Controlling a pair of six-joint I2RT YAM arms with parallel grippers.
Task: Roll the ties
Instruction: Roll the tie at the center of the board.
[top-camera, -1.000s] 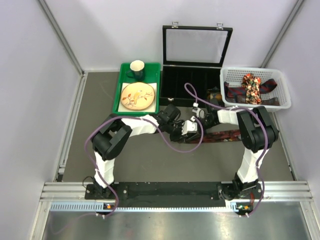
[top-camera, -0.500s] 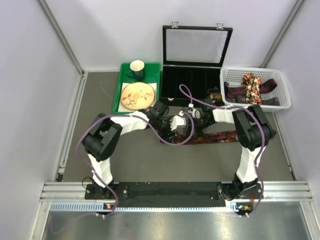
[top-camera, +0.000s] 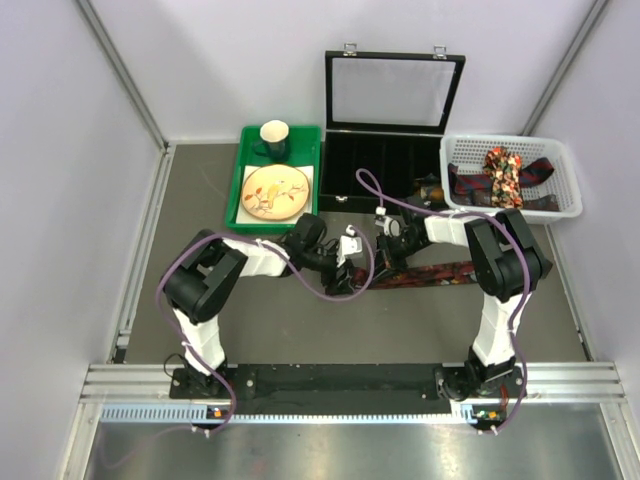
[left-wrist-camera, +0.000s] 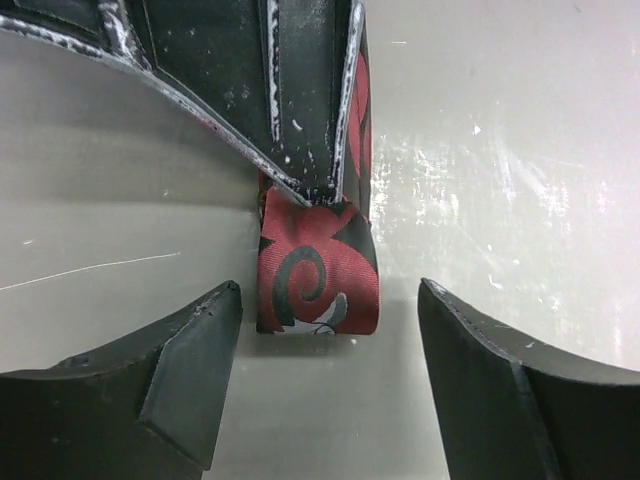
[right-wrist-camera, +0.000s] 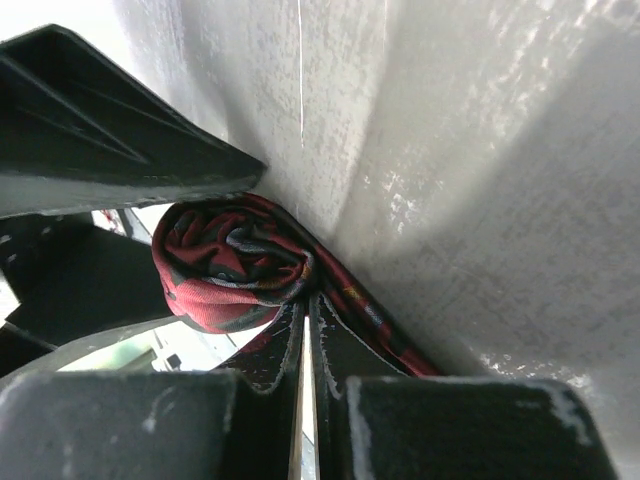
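Note:
A dark red tie (top-camera: 440, 271) with dark swirls lies flat on the table, its left end wound into a roll (left-wrist-camera: 318, 275). My right gripper (right-wrist-camera: 306, 300) is shut, its fingertips at the right edge of the roll (right-wrist-camera: 232, 265). In the left wrist view its shut fingers (left-wrist-camera: 290, 110) come down onto the roll from above. My left gripper (left-wrist-camera: 330, 288) stands open just left of the roll, one finger to each side, touching nothing. From above, the left gripper (top-camera: 350, 253) and right gripper (top-camera: 384, 250) face each other.
A white basket (top-camera: 512, 207) at the back right holds more ties (top-camera: 504, 172). An open black case (top-camera: 385, 165) stands behind the grippers. A green tray (top-camera: 239, 190) at the back left carries a plate (top-camera: 274, 192) and a mug (top-camera: 274, 140).
My left gripper has opened, let go of the roll and drawn back to the left. The right gripper stays shut at the roll, shifted slightly left.

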